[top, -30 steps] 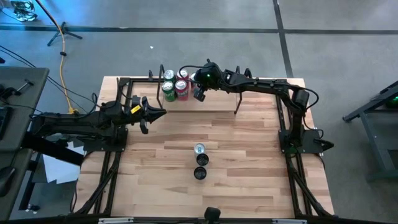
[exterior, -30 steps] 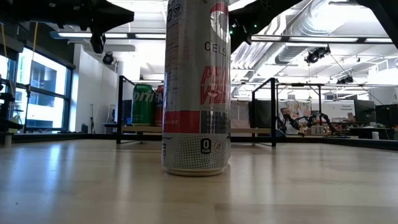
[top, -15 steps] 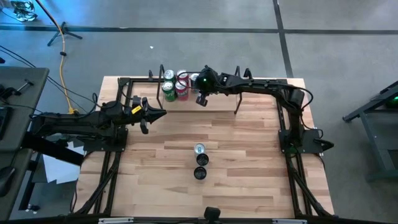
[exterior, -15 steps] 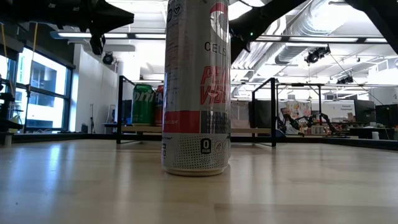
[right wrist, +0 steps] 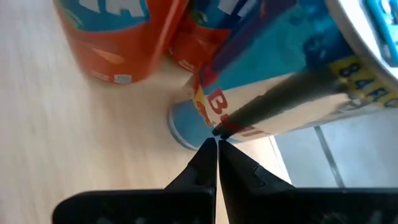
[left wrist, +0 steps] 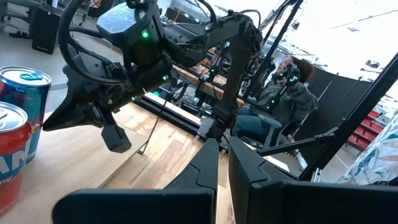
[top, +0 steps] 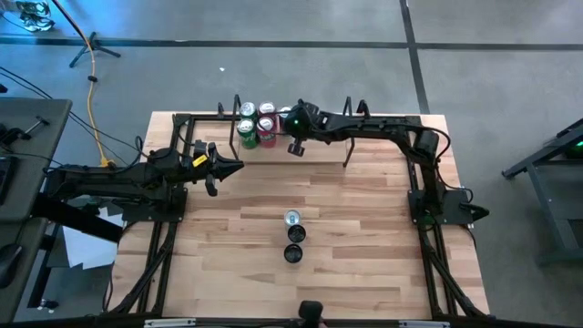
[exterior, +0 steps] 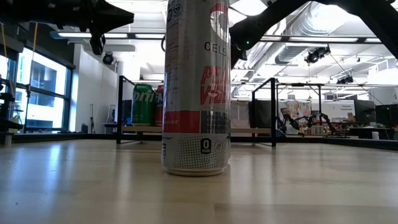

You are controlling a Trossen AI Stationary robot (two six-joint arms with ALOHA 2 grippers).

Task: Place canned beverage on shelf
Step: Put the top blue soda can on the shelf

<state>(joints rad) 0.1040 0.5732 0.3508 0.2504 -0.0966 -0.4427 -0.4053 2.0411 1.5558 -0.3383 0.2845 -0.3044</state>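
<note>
1. Counting from above: at least five cans (top: 256, 126) cluster on the shelf (top: 314, 151); three more (top: 292, 236) line up mid-table.
2. Right gripper (top: 284, 119), fingers together and empty, sits just beside the shelf cans; left gripper (top: 239, 166) waits pinched together, empty.
3. Right wrist view alone reveals a blue can (right wrist: 273, 93) and an orange can (right wrist: 118, 37).

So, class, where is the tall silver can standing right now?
In the high view the silver can stands upright mid-table, off the shelf, with two dark cans right beside it.
</note>
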